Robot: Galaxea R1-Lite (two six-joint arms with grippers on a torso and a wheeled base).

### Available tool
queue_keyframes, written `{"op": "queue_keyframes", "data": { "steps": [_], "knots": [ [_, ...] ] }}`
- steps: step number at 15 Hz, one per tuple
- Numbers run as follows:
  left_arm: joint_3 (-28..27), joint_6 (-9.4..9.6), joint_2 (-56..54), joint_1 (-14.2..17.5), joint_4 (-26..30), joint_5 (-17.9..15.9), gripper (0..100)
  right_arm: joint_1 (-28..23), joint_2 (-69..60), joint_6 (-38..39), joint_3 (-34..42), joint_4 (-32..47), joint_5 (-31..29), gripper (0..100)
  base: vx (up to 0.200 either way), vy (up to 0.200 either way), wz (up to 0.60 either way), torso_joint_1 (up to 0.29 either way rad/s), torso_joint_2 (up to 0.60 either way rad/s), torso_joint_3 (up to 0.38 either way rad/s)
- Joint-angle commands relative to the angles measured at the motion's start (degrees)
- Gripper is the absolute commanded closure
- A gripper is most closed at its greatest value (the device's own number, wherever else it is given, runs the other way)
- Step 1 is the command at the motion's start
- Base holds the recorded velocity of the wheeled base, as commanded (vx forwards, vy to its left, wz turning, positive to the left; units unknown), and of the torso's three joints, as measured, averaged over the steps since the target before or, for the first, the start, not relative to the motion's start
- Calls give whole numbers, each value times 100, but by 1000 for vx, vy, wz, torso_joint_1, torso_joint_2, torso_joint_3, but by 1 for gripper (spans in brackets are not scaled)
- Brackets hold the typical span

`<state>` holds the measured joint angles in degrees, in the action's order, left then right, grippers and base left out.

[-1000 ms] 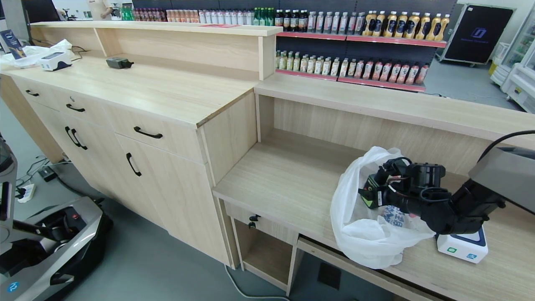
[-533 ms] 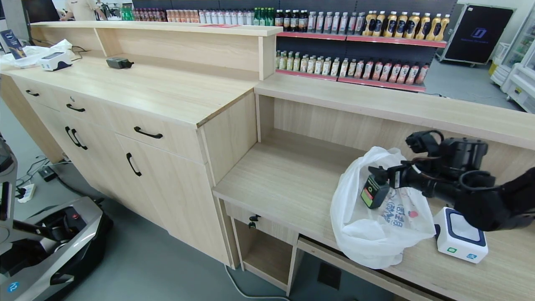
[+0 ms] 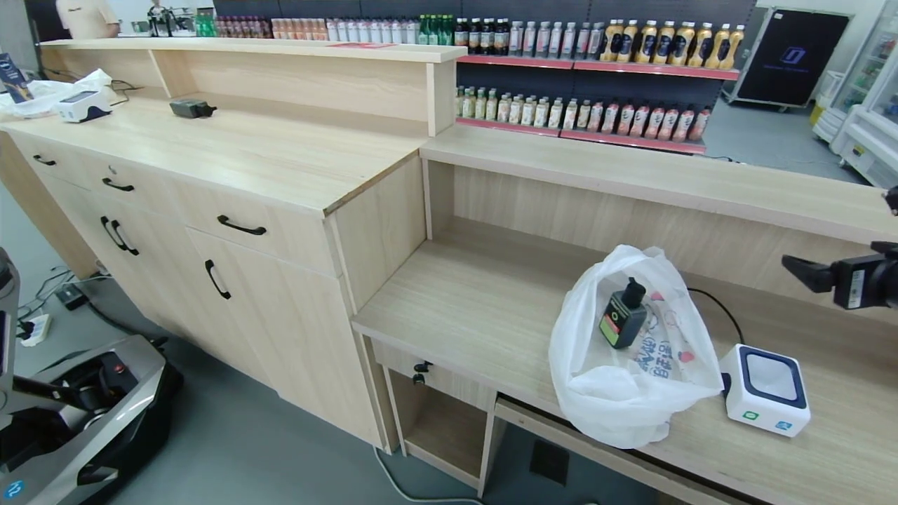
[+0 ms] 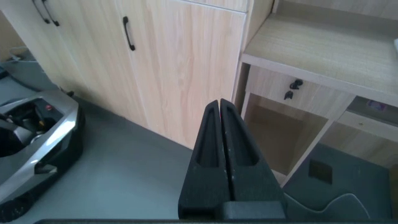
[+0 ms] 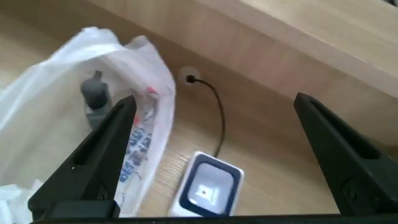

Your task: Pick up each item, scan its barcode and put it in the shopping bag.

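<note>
A white plastic shopping bag [image 3: 631,379] stands open on the low wooden counter [image 3: 484,294]. Inside it a dark green bottle [image 3: 621,319] with a black cap stands upright, free of any grip. My right gripper [image 5: 214,102] hangs open and empty above the counter, to the right of the bag; one of its fingers [image 3: 807,272] shows at the head view's right edge. The right wrist view looks down on the bag [image 5: 68,143], the bottle [image 5: 95,102] and the white barcode scanner [image 5: 208,186]. My left gripper [image 4: 220,106] is shut on nothing, high over the grey floor beside the cabinet.
The scanner [image 3: 766,382] sits on the counter right of the bag, its black cable [image 3: 722,308] running to the back wall. A raised ledge [image 3: 631,172] overhangs the low counter. The taller counter [image 3: 231,147] to the left carries another scanner and bag. Drink shelves stand behind.
My right gripper has pulled back up and to the right. The bottle stays upright in the bag. The head camera shifted slightly.
</note>
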<state>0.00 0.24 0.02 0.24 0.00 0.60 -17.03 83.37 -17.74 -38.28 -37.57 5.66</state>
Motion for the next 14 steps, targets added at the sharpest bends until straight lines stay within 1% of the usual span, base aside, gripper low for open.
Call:
{"op": "queue_keyframes", "data": {
  "steps": [1, 2, 3, 4, 5, 6, 7, 8, 9, 11, 13, 14],
  "knots": [
    [0, 2, -2, 2, 0, 2, 100, -398, -49, 148, -338, 48, -627, 0, 0, 0, -600, -2, 2, 2],
    [0, 2, -2, 2, 0, 2, 100, -415, 188, 605, -725, 303, -1278, 0, 0, 0, -600, 7, 7, 2],
    [0, 2, -2, 2, 0, 2, 100, -433, 496, 1027, -1287, 804, -2016, 0, 0, 0, -600, 2, 2, -7],
    [0, 2, -2, 2, 0, 2, 100, -617, 883, 1457, -1955, 1410, -2675, 0, 0, 0, -600, -2, -2, 2],
    [0, 2, -2, 2, 0, 2, 100, -819, 1208, 2002, -2465, 1824, -2807, 0, 0, 0, 0, 0, 0, 0],
    [0, 2, -2, 2, 0, 2, 100, -916, 1348, 2292, -2588, 1929, -2763, 0, 0, 0, 0, 0, 0, 0],
    [0, 2, -2, 2, 0, 2, 100, -1329, 1718, 2635, -2658, 1991, -2227, 0, 0, 0, 0, 0, 0, 0],
    [0, 2, -2, 2, 0, 2, 100, -1531, 1972, 2661, -2658, 1991, -1875, 0, 0, 0, 0, 0, 0, 0],
    [0, 2, -2, 2, 0, 2, 100, -1654, 2254, 2732, -2720, 1964, -1717, 0, 0, 0, 0, 0, 0, 0],
    [0, 2, -2, 2, 0, 2, 100, -1830, 2790, 3066, -3159, 2017, -1506, 0, 0, 0, 0, 0, 0, 0],
    [0, 2, -2, 2, 0, 2, 100, -1848, 3247, 3830, -3854, 2184, -1304, 0, 0, 0, 0, 0, 0, 0],
    [0, 2, -2, 2, 0, 2, 100, -1848, 3405, 4085, -4179, 2483, -1146, 0, 0, 0, 0, 0, 0, 0]
  ]
}}
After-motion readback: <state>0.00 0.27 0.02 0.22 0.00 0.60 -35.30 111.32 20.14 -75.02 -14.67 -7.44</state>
